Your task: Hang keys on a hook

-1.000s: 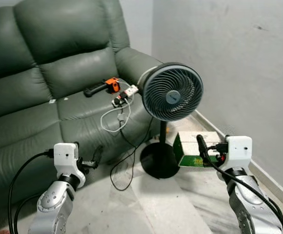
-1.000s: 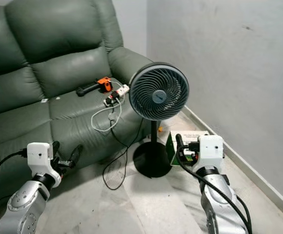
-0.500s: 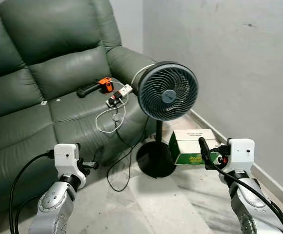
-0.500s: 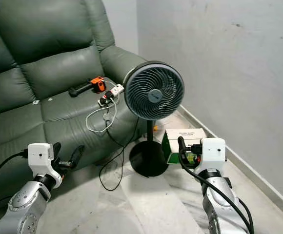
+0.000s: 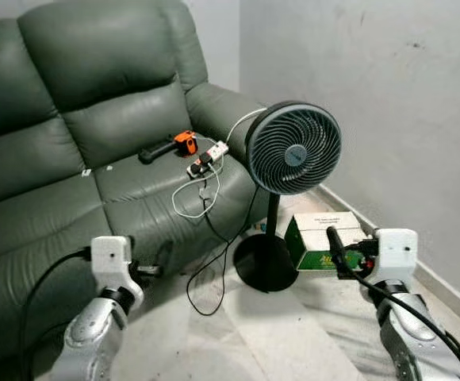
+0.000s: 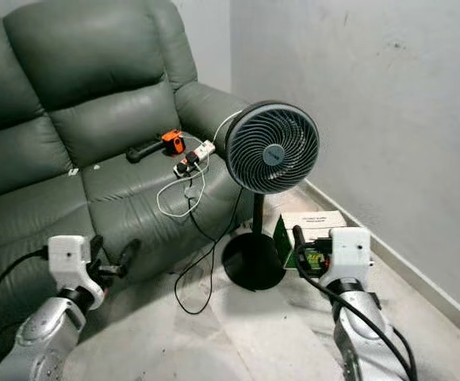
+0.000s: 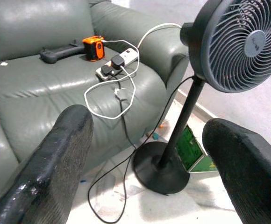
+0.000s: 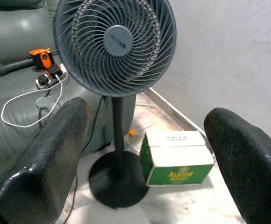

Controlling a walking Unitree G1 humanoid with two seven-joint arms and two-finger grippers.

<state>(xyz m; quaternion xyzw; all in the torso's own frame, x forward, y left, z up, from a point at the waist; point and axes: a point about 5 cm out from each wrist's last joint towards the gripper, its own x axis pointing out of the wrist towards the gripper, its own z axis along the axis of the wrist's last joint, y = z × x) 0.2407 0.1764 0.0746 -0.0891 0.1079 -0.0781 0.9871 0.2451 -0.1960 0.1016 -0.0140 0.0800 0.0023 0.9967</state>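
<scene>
Pale marble floor (image 5: 293, 333) meets a grey wall (image 5: 404, 103) on the right, with a dark green leather sofa (image 5: 71, 151) filling the far left. On its seat lie a black-handled tool with an orange body (image 5: 169, 146), its long axis running left to right with the orange end toward the right, and a white power strip (image 5: 207, 158) trailing a looped white cable (image 5: 198, 198). A grey pedestal fan (image 5: 293, 148) stands just right of the sofa arm, facing the robot. A green and white carton (image 5: 321, 240) sits beside its round base. Left gripper (image 7: 149, 154) hovers near the sofa front, fingers spread apart and empty. Right gripper (image 8: 145, 154) hovers near the carton, likewise spread and empty.
</scene>
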